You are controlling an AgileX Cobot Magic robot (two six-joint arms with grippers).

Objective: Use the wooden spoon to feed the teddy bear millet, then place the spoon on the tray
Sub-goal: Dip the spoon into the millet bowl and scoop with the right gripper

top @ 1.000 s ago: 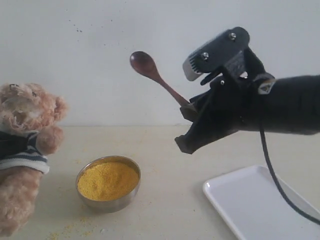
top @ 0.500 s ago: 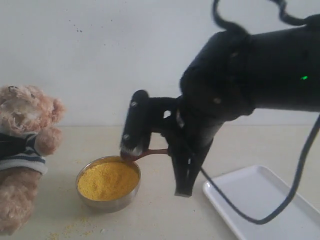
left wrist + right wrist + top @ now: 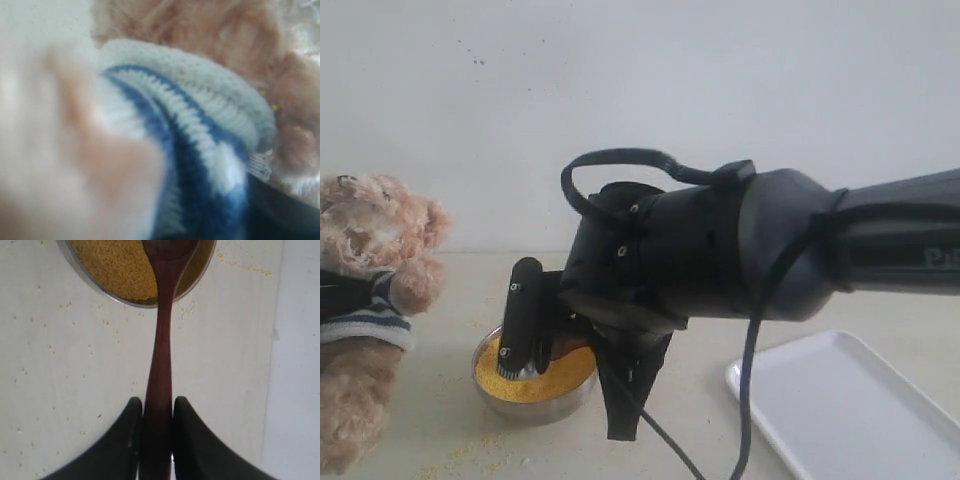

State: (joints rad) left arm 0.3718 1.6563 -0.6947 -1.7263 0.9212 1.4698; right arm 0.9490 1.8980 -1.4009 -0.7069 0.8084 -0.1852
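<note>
Wooden spoon (image 3: 159, 355) | pinched between right gripper (image 3: 157, 404) fingers | tip seemingly in millet (image 3: 112, 265)

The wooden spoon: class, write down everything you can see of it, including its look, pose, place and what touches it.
The wooden spoon is dark reddish-brown and smooth, with a slim handle that widens into its bowl. The right end effector is shut on the handle's end, one finger on each side. The spoon's bowl reaches over the steel bowl's rim into the millet. Its tip is cut off by the picture's edge.
</note>
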